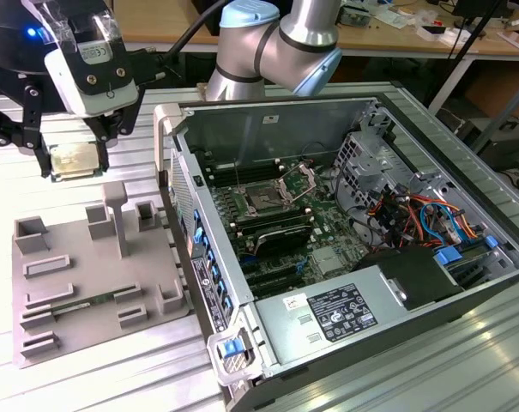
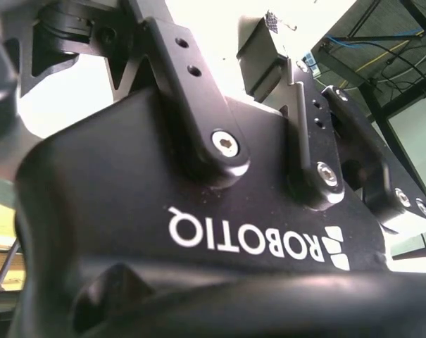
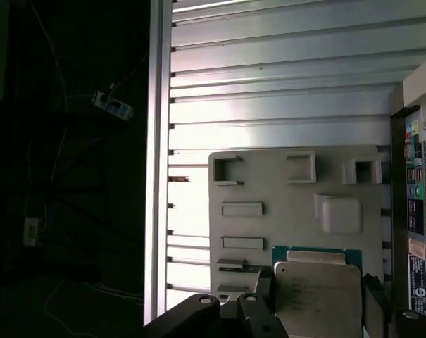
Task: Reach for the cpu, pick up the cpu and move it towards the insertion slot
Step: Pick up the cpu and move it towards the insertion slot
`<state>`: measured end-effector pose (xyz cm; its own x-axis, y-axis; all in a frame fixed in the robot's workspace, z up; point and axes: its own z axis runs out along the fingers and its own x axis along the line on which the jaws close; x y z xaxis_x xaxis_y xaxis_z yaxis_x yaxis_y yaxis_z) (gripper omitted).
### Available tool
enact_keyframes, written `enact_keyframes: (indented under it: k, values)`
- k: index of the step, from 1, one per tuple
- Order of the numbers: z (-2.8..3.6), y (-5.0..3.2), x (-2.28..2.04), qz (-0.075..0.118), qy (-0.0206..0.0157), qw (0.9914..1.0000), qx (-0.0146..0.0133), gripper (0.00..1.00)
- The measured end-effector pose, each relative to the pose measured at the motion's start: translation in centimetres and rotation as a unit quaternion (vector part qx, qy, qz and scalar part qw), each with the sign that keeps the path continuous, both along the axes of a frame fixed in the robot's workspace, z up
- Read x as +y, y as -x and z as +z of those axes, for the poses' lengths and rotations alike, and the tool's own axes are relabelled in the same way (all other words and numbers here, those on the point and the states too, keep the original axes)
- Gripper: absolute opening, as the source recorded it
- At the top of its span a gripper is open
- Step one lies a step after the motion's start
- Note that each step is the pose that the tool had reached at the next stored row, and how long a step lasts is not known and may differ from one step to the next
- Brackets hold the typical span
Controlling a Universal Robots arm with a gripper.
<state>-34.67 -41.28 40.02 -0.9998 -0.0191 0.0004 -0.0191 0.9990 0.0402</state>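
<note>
Nearest in the exterior view, the slatted worktop [image 1: 113, 378] carried the grey tray [image 1: 96, 292] toward its edge at the exterior view's left. The open computer case [image 1: 353, 309] lay just beside the tray on the exterior view's right, its side wall [image 1: 180, 184] standing up between them. Inside the case, the insertion slot [image 1: 263, 199] sat on the green board with its metal bracket hinged up and nothing over it. The memory slots [image 1: 276, 233] ran just nearer than it.

Farther back, over the tray's far edge, the gripper [image 1: 74, 166] hung above the tray's tall post [image 1: 115, 215], apart from it. Its fingers were drawn in to the chip's width and clamped the cpu [image 1: 75, 158] by two opposite edges. In the first wrist view the cpu [image 3: 317, 292] showed its silvery top between the dark fingers [image 3: 258, 303], with the tray below. The cpu was well apart from the slot, with open air above the side wall. The arm [image 1: 276, 43] rose by the worktop's far edge.
</note>
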Motion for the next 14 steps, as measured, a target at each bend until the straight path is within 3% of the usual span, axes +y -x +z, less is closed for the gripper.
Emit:
enact_keyframes:
  k: [14]
  values:
    - [0.00, -0.94, 0.00, 0.000, 0.0000, 1.00000, 0.0000, 0.55]
